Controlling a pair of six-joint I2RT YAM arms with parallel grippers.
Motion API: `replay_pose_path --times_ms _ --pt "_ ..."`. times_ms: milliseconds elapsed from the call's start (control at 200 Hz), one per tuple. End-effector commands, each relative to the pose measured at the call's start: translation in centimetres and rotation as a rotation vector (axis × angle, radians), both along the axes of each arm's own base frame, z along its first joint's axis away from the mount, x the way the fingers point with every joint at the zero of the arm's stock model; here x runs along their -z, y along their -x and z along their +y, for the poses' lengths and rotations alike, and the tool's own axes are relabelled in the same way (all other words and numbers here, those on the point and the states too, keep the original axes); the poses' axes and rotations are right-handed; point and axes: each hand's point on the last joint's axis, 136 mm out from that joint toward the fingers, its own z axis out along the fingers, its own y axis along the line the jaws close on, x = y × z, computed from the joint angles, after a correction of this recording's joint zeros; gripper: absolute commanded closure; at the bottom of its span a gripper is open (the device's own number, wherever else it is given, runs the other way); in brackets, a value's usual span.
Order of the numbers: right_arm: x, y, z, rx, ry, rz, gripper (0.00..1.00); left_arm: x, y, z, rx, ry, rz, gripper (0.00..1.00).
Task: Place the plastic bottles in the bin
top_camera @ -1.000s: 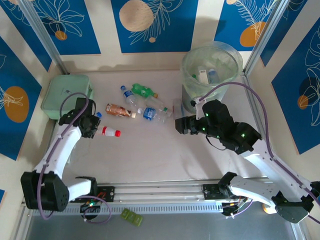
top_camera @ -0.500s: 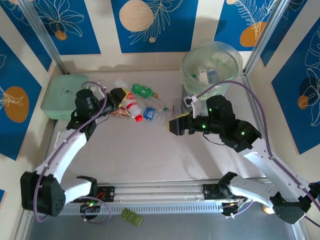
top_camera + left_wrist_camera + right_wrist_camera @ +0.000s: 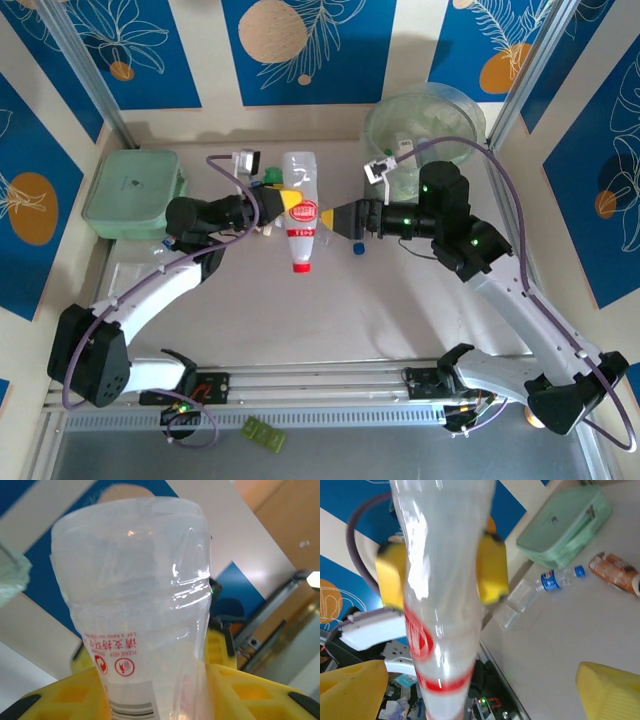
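The bottle (image 3: 140, 605) I hold is thin clear plastic, glossy, creased and dented; its label (image 3: 117, 650) is smooth white film with red print. My left fingers (image 3: 245, 692) are matt yellow plastic with moulded hollows. The table (image 3: 330, 310) is pale, smooth and matt. At one o'clock the bin (image 3: 476, 126) is translucent plastic lined with shiny crinkled film. At ten o'clock the box (image 3: 125, 195) is smooth pale-green plastic with a dull sheen.

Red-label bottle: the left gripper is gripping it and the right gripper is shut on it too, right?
No. The right gripper is open, standing wide of the red-label bottle, as the right wrist view shows. The left gripper does grip it.
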Motion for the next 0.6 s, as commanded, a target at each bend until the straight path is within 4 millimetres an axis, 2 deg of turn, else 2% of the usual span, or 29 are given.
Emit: replay_pose_path --times_ms 0,130,240,450,595 --pt "-3.6 -0.1 0.3 -0.027 -0.05 -0.073 0.02 -1.9 3.2 0.0 0.057 0.016 -0.164 0.57" --pt "-5.1 -1.2 0.7 -0.032 -0.075 -0.085 0.02 -1.6 4.2 -1.0 0.096 -0.005 -0.166 0.58" --pt "-5.7 -1.3 1.6 -0.068 -0.095 -0.08 0.09 -1.3 4.3 -1.5 0.105 -0.017 -0.16 0.59" --pt "-5.0 -0.9 2.4 -0.073 -0.075 -0.082 0.22 -1.3 4.3 -1.8 0.114 -0.018 -0.15 0.6" --pt "-4.4 -1.0 2.3 -0.062 -0.077 -0.072 0.39 -1.3 4.4 -2.2 0.134 -0.017 -0.143 0.59"
